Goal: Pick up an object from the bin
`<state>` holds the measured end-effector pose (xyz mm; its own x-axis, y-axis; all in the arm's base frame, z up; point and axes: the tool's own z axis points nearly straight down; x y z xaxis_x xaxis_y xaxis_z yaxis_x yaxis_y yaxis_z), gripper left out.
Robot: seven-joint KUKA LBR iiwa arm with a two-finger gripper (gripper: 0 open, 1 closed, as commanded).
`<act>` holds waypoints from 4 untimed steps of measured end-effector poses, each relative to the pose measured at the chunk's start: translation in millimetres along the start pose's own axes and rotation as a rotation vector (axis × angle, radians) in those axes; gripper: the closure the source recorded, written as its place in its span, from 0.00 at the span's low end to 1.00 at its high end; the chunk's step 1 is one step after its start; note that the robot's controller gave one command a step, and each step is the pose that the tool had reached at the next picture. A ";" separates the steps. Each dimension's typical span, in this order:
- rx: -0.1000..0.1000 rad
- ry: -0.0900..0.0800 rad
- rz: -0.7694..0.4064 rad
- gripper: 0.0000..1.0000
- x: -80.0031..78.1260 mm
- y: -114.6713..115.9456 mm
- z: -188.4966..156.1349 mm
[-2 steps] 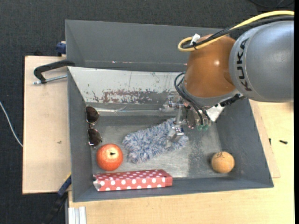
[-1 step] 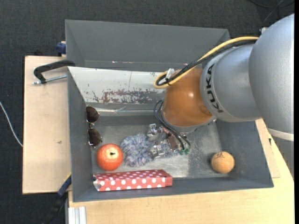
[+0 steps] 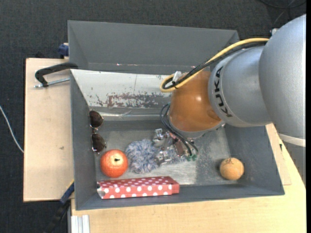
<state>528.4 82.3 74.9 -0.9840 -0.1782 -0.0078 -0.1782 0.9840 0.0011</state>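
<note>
Pincer [image 3: 165, 148] low by the blue woolly bundle [image 3: 140, 158], right of the apple [image 3: 114, 163].
Its opening I cannot tell; best to grip the bundle's middle, then lift straight.

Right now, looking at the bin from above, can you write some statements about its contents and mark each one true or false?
1. The red apple lies beside the blue fluffy thing. True.
2. The red dotted box stands upright against the far wall. False: it lies flat along the near wall.
3. The gripper is over the orange ball. False: it is at the blue fluffy thing's right edge; the ball lies apart, further right.
4. The sunglasses lie at the left side of the bin. True.
</note>
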 end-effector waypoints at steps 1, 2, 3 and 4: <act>-0.004 0.005 -0.030 1.00 -8.8 -6.9 0.4; 0.000 0.011 -0.016 1.00 -1.6 -3.3 -29.8; 0.000 0.005 -0.035 1.00 -3.7 0.1 -81.3; 0.000 0.000 -0.034 1.00 -2.3 -6.6 -152.3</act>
